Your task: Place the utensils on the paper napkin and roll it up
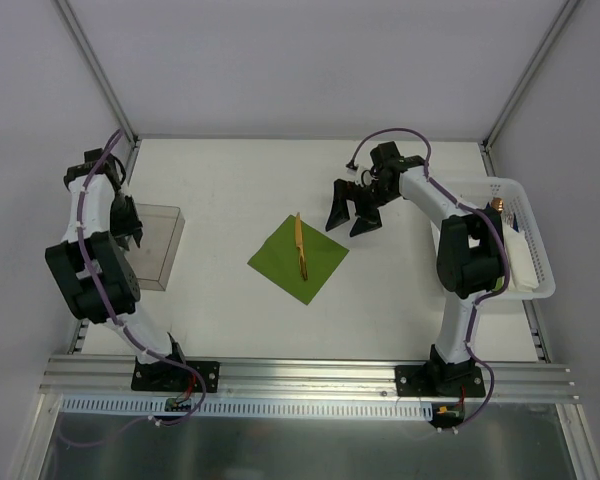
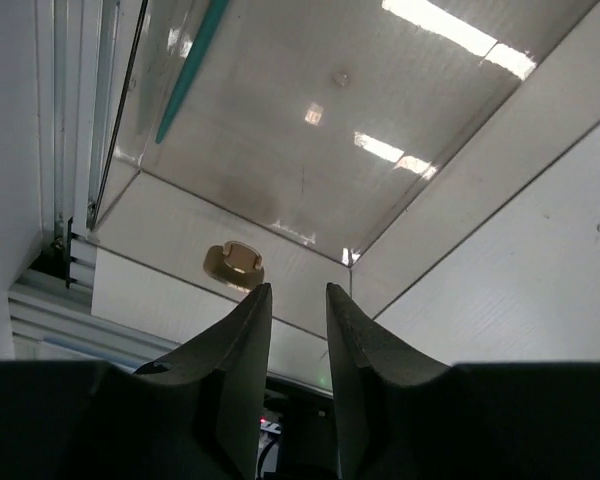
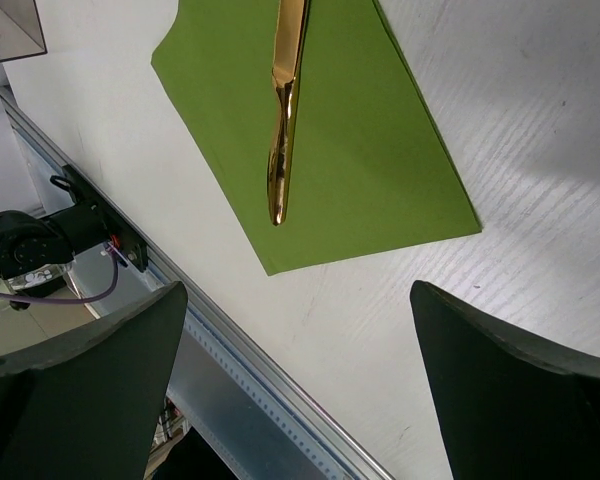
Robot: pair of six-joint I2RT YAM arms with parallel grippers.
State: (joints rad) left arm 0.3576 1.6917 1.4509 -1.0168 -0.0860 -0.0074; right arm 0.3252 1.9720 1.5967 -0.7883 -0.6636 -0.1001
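White tabletop (image 1: 230, 190): paper napkin (image 1: 280, 262) bears one utensil (image 1: 300, 248), just left of the right end effector (image 1: 350, 226), spread wide.

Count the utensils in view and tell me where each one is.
1 for certain: a utensil lying on the paper napkin. A coppery tip in the white basket may be another.

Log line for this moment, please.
olive-green square paper napkin: flat | gold slim utensil: lying on napkin | right gripper: jaws open, empty | left gripper: jaws narrowly apart, empty
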